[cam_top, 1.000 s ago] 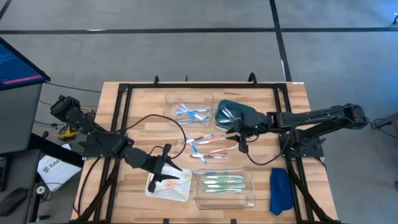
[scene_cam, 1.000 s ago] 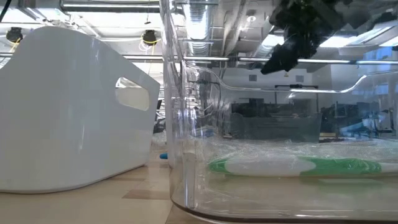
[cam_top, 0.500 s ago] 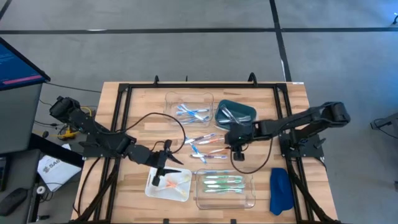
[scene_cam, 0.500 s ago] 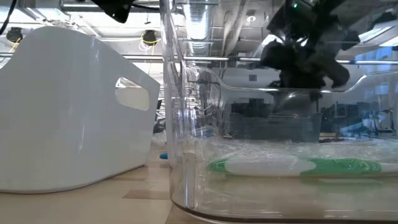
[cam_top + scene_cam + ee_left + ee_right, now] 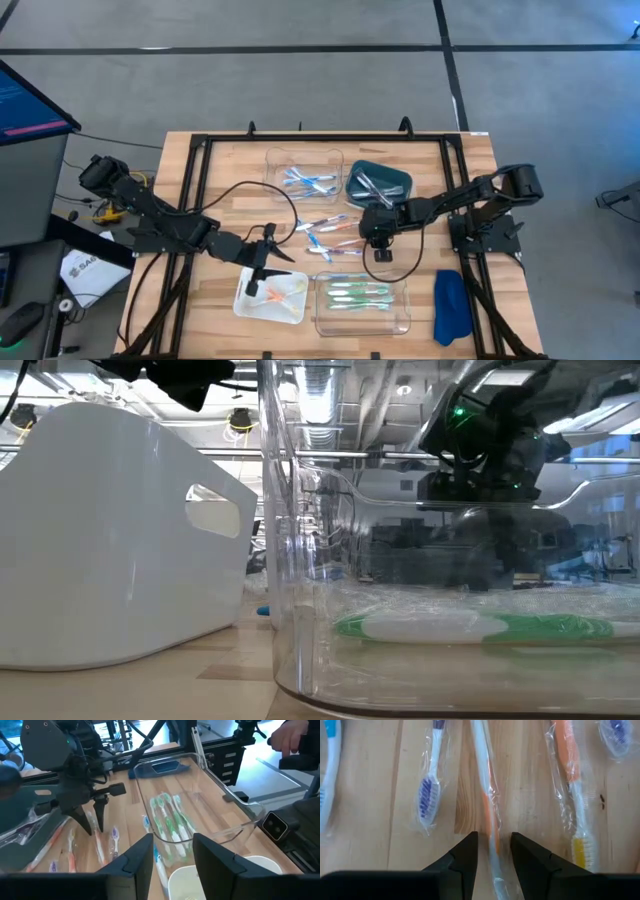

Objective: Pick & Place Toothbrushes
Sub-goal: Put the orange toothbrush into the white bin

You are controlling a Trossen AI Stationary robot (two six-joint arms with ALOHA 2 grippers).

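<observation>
Several wrapped toothbrushes (image 5: 330, 235) lie loose on the wooden table's middle. My right gripper (image 5: 378, 240) points down over them, open. In the right wrist view its fingers (image 5: 465, 855) stand on either side of a white and orange toothbrush (image 5: 487, 800) that lies flat; I cannot tell whether they touch it. My left gripper (image 5: 256, 280) hangs open and empty (image 5: 172, 842) above the white tray (image 5: 262, 305), which holds orange toothbrushes (image 5: 280, 290). Green ones (image 5: 170, 820) lie in the near clear tray (image 5: 400, 310).
A far clear tray (image 5: 275, 165) holds blue toothbrushes, and a teal tray (image 5: 395, 172) beside it holds pale ones. A blue cloth (image 5: 450, 305) lies at the near right. A black frame (image 5: 200, 150) rims the table. A person's hand (image 5: 290, 737) shows beyond the table.
My right gripper has come almost straight down from beside the teal tray, close over the loose toothbrushes, tipping from a slant to pointing steeply down. My left gripper has sunk a little over the white tray. No toothbrush has moved.
</observation>
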